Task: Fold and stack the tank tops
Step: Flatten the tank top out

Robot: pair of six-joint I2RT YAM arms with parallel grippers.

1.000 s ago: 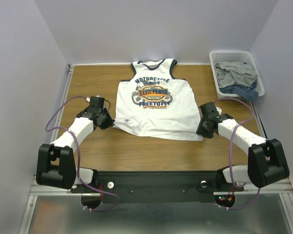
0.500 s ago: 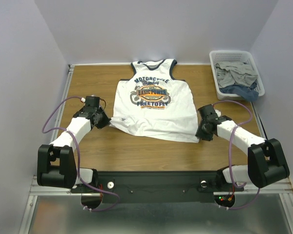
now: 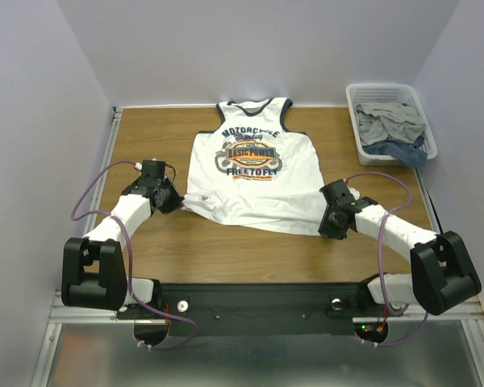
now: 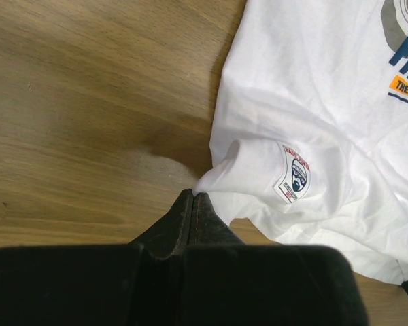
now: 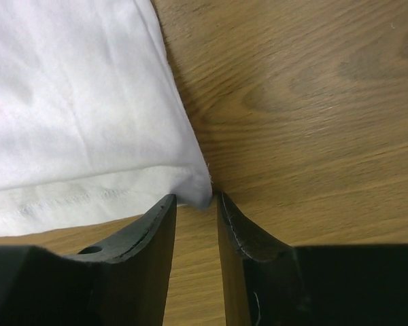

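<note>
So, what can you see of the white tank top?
The tank top is white cloth with navy trim at the neck and armholes and a navy-orange chest print. It lies print up, nearly flat on the wooden table, neck toward the far edge. A small label sits near the hem. The left gripper pinches one hem corner; the right gripper is open at the other.

Wood table [image 3: 153,137], white basket [image 3: 379,85], seemingly crumpled cloth [image 3: 391,125] inside

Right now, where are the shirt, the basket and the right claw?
tank top [image 3: 258,197]: top view, plain white lower front.
basket [image 3: 381,85]: top view, far rim.
right gripper [image 5: 195,198]: right wrist view, between fingertips.
</note>
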